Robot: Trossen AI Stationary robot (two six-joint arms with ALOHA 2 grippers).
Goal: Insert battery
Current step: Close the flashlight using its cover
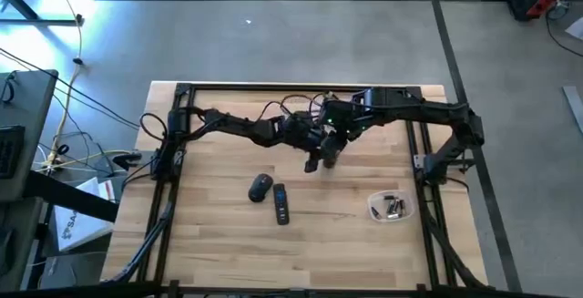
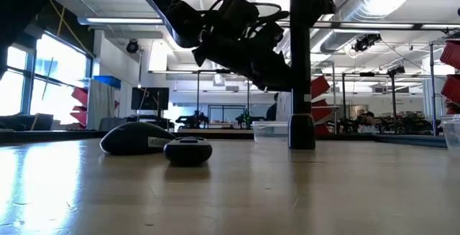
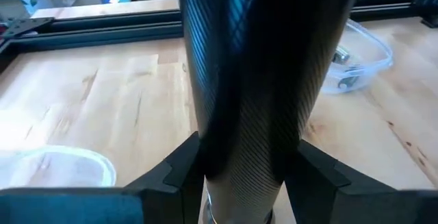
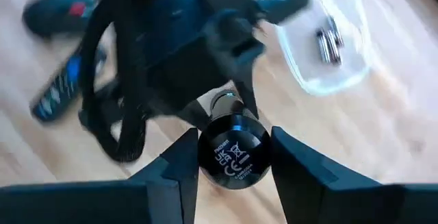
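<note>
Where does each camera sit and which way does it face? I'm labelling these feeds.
High view: above the table, looking straight down; both arms meet over its middle.
Low view: at table height, looking level across past the mouse; arms enter from above.
Left wrist view: on the left arm; left gripper closed around the dark cylinder.
Right wrist view: on the right arm; right gripper gripping the dark cylinder at its end.
Shared: both wrist views show the clear tub of batteries.

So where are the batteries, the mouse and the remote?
batteries (image 1: pixel 393 208), high view, middle of the pile inside the clear dish.
mouse (image 1: pixel 260 187), high view, top of its dark shell.
remote (image 1: pixel 281 203), high view, middle of its body.
</note>
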